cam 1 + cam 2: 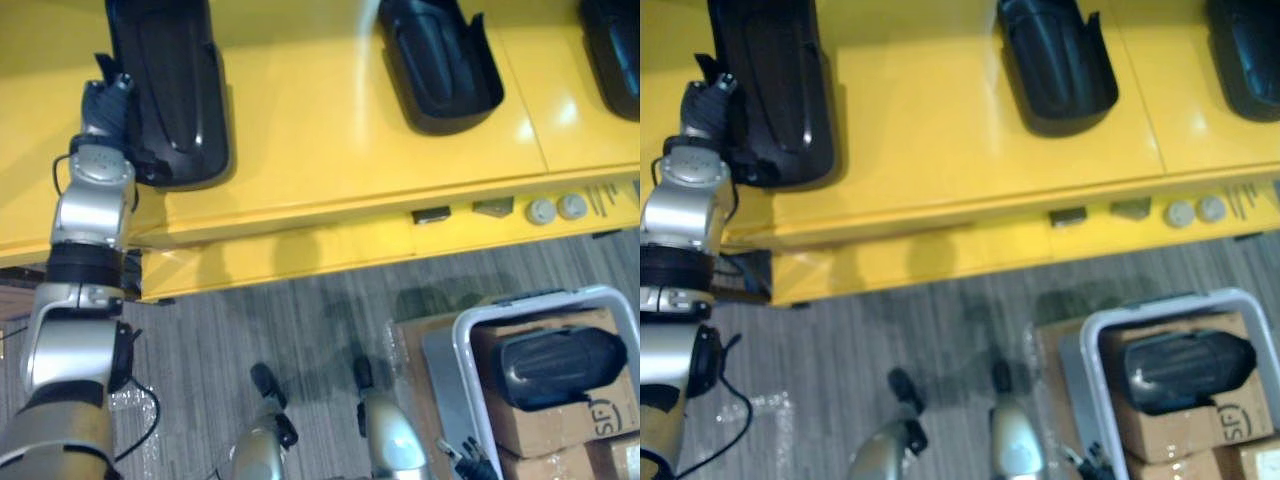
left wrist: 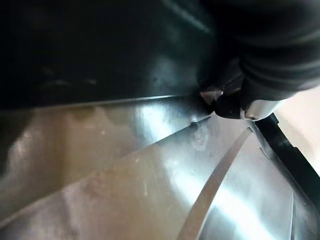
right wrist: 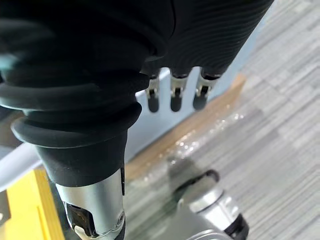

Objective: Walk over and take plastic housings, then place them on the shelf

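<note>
The left housing (image 1: 175, 80) lies at the far left of the yellow shelf (image 1: 300, 130), its near end close to the shelf's front edge. The left hand (image 1: 103, 105) is pressed against its left rim; I cannot tell whether the fingers grip it or merely touch it. The main risk, as I judge it, is that pulling the hand away snags that rim and drags the housing over the edge onto the floor (image 1: 300, 320). Two more housings (image 1: 440, 70) lie to the right, well apart. The right hand (image 3: 173, 98) hangs low with fingers relaxed, holding nothing, near the bin (image 1: 463, 375), where another housing (image 1: 555, 365) waits.
</note>
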